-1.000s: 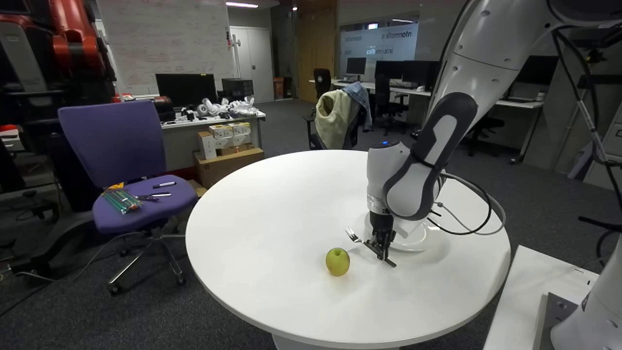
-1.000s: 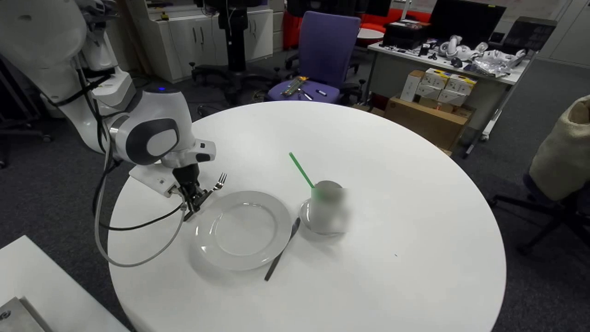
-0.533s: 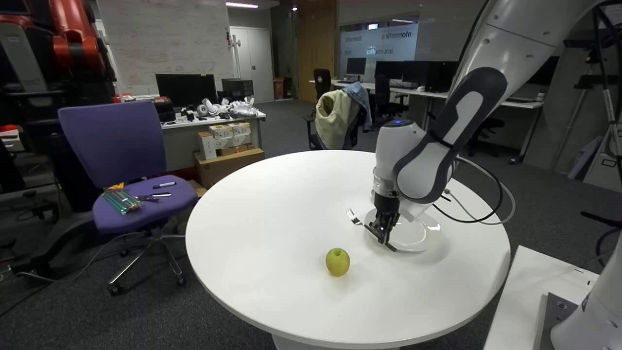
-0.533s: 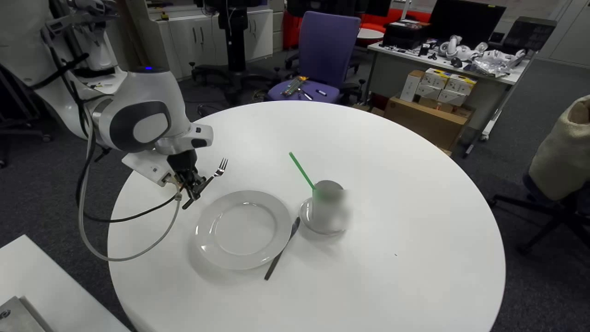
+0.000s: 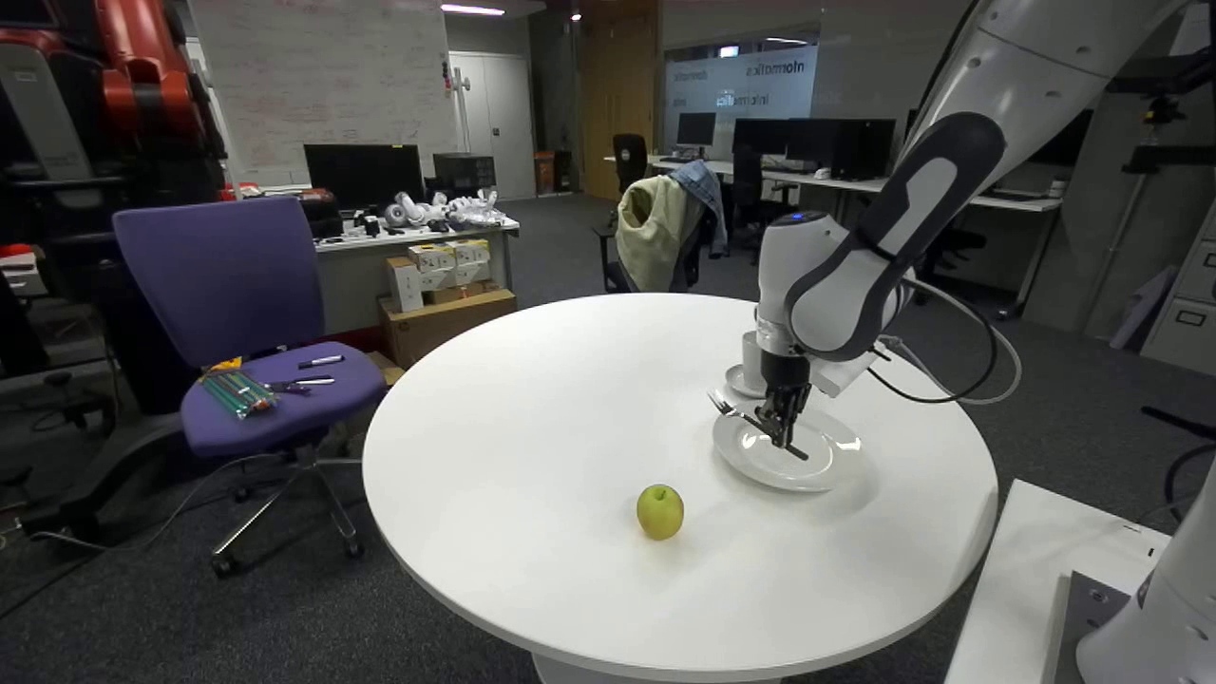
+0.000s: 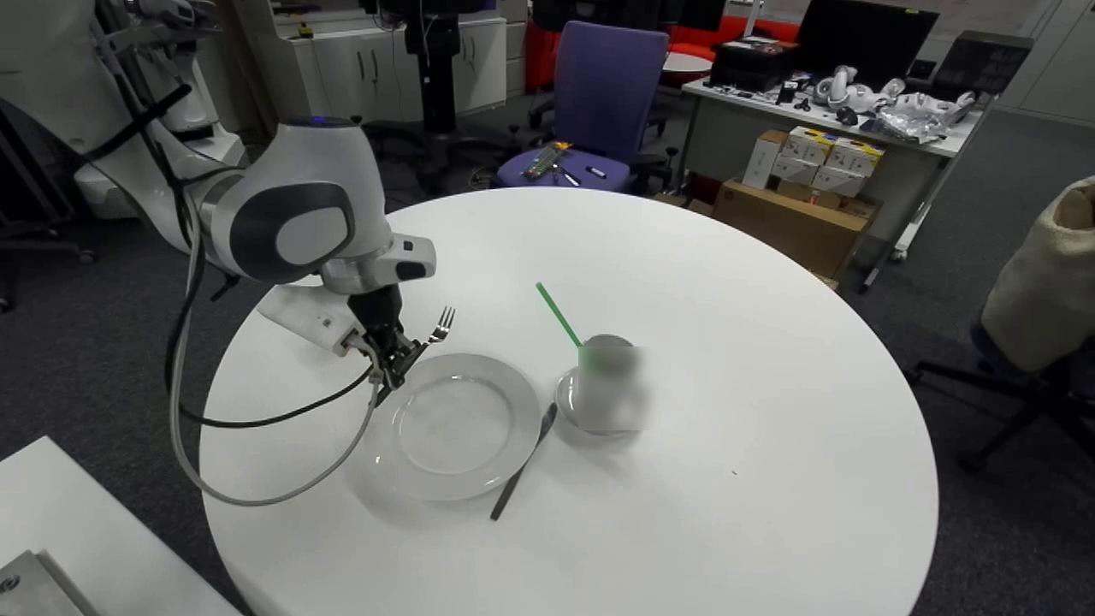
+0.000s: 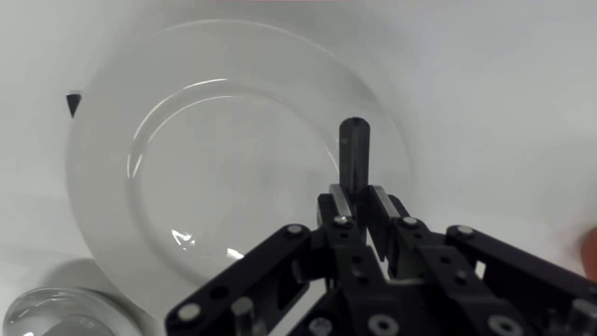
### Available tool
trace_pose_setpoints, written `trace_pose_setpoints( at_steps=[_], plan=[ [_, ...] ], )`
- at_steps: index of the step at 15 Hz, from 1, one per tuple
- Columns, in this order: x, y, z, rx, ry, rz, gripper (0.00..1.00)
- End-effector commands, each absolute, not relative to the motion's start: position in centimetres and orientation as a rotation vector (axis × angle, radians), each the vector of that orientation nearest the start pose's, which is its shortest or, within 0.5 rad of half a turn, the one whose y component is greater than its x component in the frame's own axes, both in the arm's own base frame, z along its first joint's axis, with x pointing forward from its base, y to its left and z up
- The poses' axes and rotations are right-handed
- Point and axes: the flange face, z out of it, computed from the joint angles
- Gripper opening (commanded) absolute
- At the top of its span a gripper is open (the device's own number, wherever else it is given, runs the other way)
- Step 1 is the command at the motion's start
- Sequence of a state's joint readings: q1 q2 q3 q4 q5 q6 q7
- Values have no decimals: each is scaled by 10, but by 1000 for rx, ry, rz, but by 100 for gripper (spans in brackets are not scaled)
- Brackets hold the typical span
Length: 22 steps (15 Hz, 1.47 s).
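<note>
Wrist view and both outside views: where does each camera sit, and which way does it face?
An exterior view: raised beside the round table, facing across it past the green apple; the arm shows at picture right.
An exterior view: also raised, facing down at the dinner plate and table knife; the arm shows at picture left.
Wrist view: above the gripper, facing down past it at the dinner plate; the gripper shows, holding the fork.
Both exterior views share the purple chair, gripper and fork.

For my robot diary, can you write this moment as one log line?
gripper: closed on fork | fork: held up, partly above plate | plate, apple: apart on table
</note>
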<state>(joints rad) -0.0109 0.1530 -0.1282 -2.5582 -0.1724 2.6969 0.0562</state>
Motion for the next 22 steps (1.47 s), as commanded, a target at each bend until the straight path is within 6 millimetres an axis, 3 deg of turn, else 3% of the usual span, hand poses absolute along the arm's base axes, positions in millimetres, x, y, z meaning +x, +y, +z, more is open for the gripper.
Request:
trace_pose_setpoints(
  at_steps=[1, 5, 14, 22],
  plan=[
    [452, -89, 220, -3249, 40, 84, 4],
    [457, -105, 213, -3228, 67, 99, 4],
    [469, -114, 178, -3191, 78, 188, 4],
    [473, -122, 165, -3186, 101, 217, 4]
  ],
)
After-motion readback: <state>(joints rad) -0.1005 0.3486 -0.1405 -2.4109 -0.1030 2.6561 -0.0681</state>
